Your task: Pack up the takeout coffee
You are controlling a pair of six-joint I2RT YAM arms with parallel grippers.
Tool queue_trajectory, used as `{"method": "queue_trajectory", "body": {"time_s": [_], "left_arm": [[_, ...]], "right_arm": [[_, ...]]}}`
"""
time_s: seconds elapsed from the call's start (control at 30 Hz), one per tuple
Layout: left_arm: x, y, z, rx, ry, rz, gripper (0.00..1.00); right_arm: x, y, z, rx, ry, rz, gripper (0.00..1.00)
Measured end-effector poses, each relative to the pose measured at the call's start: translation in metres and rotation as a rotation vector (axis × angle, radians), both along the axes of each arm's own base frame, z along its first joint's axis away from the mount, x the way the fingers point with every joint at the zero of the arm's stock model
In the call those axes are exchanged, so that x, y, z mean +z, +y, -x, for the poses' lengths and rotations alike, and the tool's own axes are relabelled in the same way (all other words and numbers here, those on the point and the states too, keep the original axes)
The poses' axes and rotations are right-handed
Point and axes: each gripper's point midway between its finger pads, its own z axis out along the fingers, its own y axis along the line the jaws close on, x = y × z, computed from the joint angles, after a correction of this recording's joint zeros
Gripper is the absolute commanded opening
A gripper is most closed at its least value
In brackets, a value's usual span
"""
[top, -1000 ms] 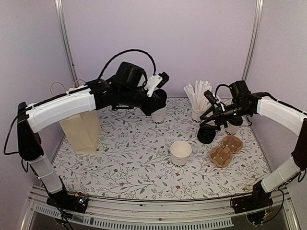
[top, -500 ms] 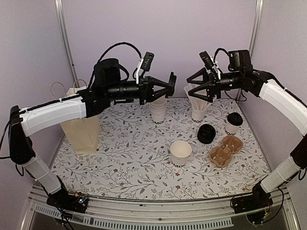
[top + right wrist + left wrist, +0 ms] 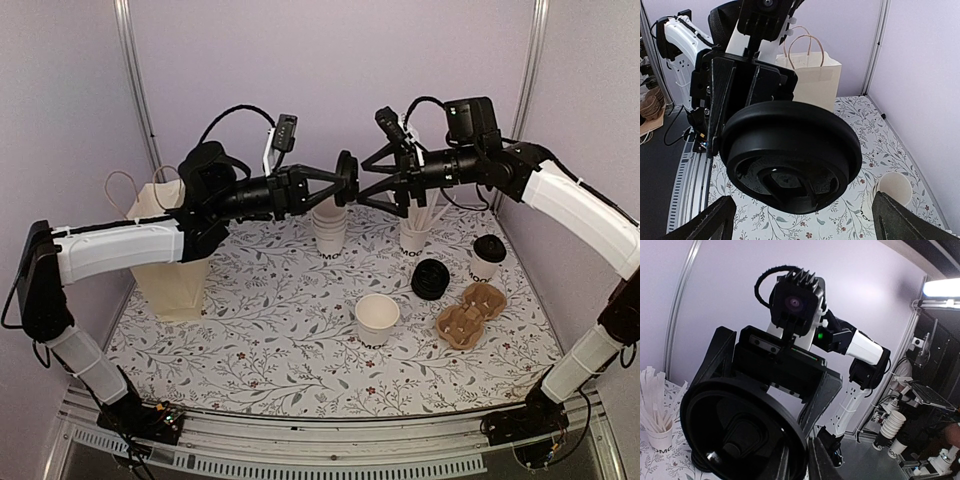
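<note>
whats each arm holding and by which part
Left gripper pinches the round black plastic lid by its rim; right gripper, jaws open, holds nothing.

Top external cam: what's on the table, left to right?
On the table: paper bag → stack of cups → open cup → cup of straws → lidded cup. The black lids and cardboard carrier overlap those sideways, so I've left them out.

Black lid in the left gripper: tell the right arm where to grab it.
Pinch the lid across its rim, on edges clear of the left gripper. Come straight on from the right: the lid is held upright, its face toward the open right gripper.
</note>
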Motion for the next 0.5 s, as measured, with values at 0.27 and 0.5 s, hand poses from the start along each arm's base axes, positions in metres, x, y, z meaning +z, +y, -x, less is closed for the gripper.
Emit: {"method": "queue_trajectory", "body": {"time_s": [0.27,0.5], "left_arm": [[0.003,0.005,0.001,0.003,0.018,0.054,0.16],[0.004,0.009,0.0,0.017,0.028,0.091,0.17]], "right_arm": [[0.001,0.008,-0.005,-0.042,0.007,0.006,0.95],[0.005,0.013,-0.003,-0.043,0.034,-0.008,0.9]]}}
